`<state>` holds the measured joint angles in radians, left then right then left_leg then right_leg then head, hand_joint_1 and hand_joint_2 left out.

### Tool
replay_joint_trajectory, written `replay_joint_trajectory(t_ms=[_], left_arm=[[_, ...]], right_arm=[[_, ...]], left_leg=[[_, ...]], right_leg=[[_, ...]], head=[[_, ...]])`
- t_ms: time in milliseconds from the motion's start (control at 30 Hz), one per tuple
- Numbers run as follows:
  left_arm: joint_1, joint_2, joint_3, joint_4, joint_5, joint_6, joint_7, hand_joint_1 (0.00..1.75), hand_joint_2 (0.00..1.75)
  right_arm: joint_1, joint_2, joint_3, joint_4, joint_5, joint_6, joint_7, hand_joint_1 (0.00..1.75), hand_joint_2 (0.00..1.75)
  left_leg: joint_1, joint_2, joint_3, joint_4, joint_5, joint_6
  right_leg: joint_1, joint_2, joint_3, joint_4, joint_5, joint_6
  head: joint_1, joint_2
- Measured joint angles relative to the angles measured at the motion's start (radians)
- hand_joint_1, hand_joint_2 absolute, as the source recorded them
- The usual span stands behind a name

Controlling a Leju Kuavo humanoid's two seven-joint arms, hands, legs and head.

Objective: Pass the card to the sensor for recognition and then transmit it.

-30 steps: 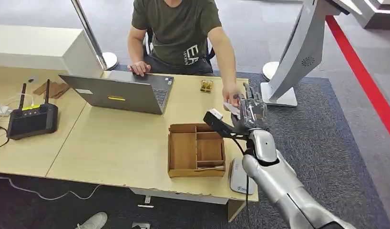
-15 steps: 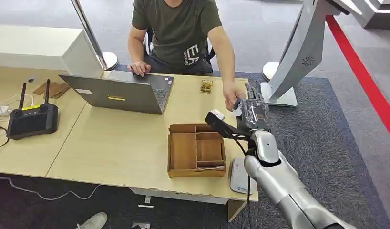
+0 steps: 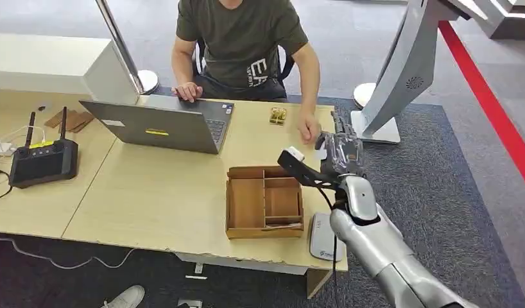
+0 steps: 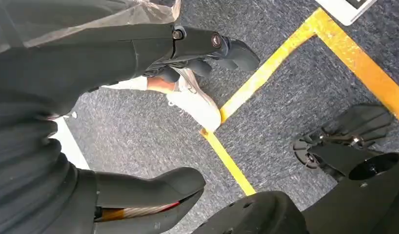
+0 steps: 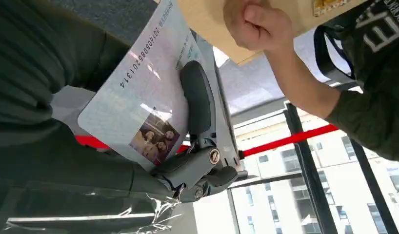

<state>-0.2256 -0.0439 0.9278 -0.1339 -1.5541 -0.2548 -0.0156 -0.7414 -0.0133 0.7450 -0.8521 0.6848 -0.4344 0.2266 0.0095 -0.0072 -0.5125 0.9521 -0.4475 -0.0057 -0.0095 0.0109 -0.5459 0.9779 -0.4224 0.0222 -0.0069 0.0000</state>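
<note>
Right hand (image 3: 340,151) pinches the card (image 5: 139,102) up by the table (image 3: 151,192) corner. A person's fist (image 5: 258,22) sits just beside it. Left hand (image 4: 139,48) hangs with fingers apart, holding nothing.

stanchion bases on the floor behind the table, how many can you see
2: one stanchion base sits left of the seated person, behind the laptop; the other stanchion base sits right of the person, partly hidden by the grey kiosk stand.

The robot's right arm (image 3: 375,247) is shining silver, smooth and round. A thin black cable (image 3: 332,221) is running along it. Its right hand (image 3: 340,149) is dark grey, and clear plastic wrap is covering it. The left hand (image 4: 153,195) is showing a thick grey thumb and a small round screw (image 4: 216,40).
</note>
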Motion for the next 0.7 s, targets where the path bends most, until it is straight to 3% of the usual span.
replay_joint_trajectory(t_ms=[200, 433, 700], left_arm=[[0.019, 0.002, 0.0, 0.0, 0.008, 0.03, -0.011, 0.0, 1.75], [0.048, 0.009, 0.005, 0.0, 0.032, 0.06, -0.027, 0.0, 1.75], [0.069, 0.013, 0.021, 0.0, 0.053, 0.09, -0.042, 0.0, 1.75]], right_arm=[[0.091, -0.064, -0.006, -0.174, -0.023, -0.052, 0.007, 1.75, 1.75], [0.293, -0.173, -0.038, -0.429, -0.036, -0.09, 0.014, 1.75, 1.75], [0.432, -0.247, -0.051, -0.573, -0.046, -0.091, -0.007, 1.75, 1.75]], left_leg=[[0.0, 0.0, 0.0, 0.0, 0.0, 0.0], [0.0, 0.0, 0.0, 0.0, -0.002, 0.001], [0.0, 0.0, 0.0, 0.0, -0.002, 0.001]], right_leg=[[0.0, 0.0, 0.0, -0.001, 0.0, 0.0], [0.0, 0.0, 0.0, -0.002, 0.0, 0.0], [0.0, 0.0, 0.0, -0.001, 0.0, 0.0]], head=[[0.0, 0.0], [0.0, 0.0], [0.0, 0.0]])
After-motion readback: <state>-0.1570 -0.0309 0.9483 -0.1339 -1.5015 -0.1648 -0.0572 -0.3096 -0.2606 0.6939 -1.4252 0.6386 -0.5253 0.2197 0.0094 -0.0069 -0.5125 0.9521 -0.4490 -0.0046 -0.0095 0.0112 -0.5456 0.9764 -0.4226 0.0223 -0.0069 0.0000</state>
